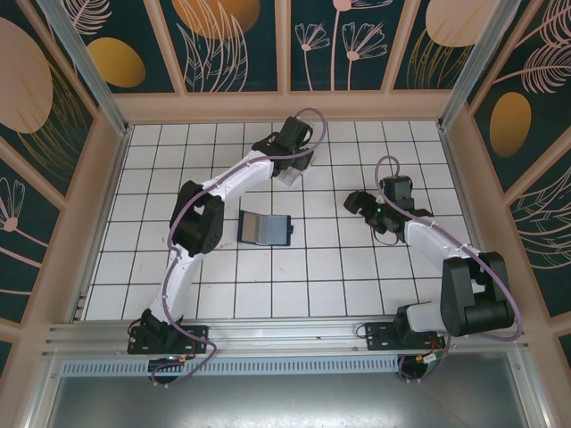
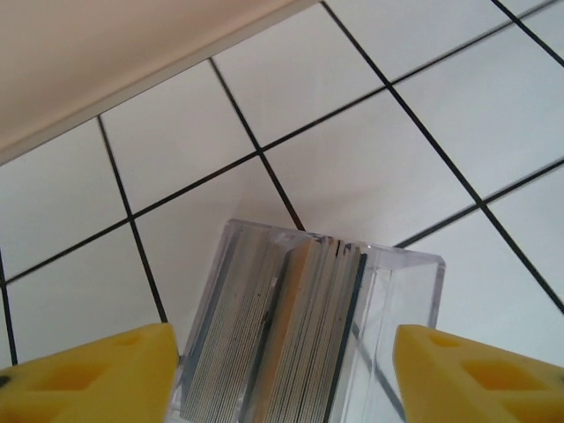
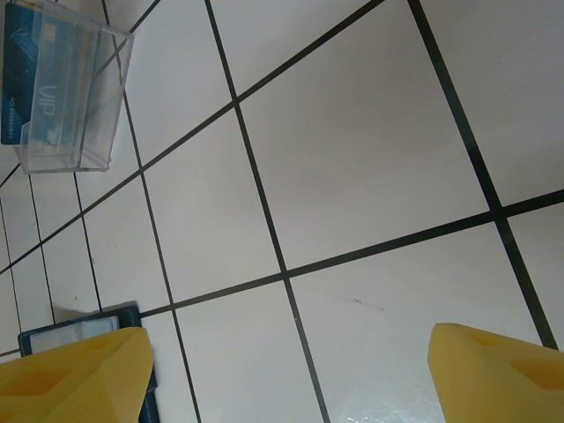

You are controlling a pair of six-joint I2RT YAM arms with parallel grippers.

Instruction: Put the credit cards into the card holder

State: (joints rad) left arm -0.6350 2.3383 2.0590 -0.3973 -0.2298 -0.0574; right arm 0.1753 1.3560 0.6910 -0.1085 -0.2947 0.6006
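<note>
The clear card holder point(image 2: 401, 282) stands on the white tiles near the back wall, with a stack of credit cards point(image 2: 300, 335) upright in it, a tan one in the middle and a dark one at the right. My left gripper point(image 2: 282, 370) hangs just over it, open, a yellow finger point(image 2: 88, 374) on each side and nothing pinched. From above, the card holder point(image 1: 290, 174) sits under the left gripper point(image 1: 299, 159). My right gripper point(image 3: 291, 379) is open over bare tiles, right of the holder point(image 3: 66, 88), where a blue card point(image 3: 40, 79) faces it.
A dark blue folding wallet point(image 1: 265, 228) lies open in the middle of the floor, its corner point(image 3: 53, 330) beside my right gripper's left finger. The right gripper point(image 1: 355, 203) hovers to its right. A tan wall rail point(image 2: 106, 62) runs close behind the holder.
</note>
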